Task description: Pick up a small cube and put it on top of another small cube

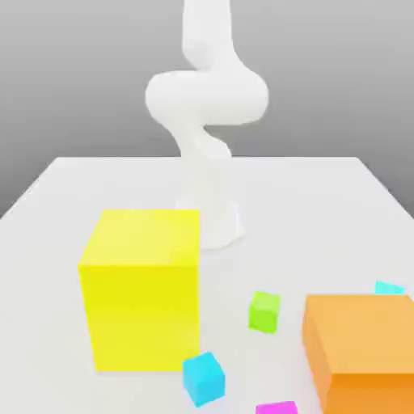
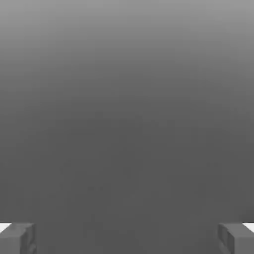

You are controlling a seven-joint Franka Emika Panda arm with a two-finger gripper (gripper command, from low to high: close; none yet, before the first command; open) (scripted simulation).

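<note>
The small magenta cube point(image 1: 276, 407) lies at the very front edge of the exterior view, half cut off, just left of the orange block. The small lime-green cube point(image 1: 264, 311) sits on the white table between the yellow and orange blocks. In the hand view my gripper point(image 2: 127, 238) is open, its two grey fingertips point(image 2: 17, 238) far apart at the picture's corners with only plain grey background between them. The white arm point(image 1: 206, 97) rises behind the yellow block, folded upward.
A large yellow block point(image 1: 141, 287) stands left of centre. A large orange block point(image 1: 364, 348) fills the front right. One small cyan cube point(image 1: 203, 377) lies in front of the yellow block, another point(image 1: 389, 288) behind the orange block. The white table point(image 1: 323, 210) spreads around them.
</note>
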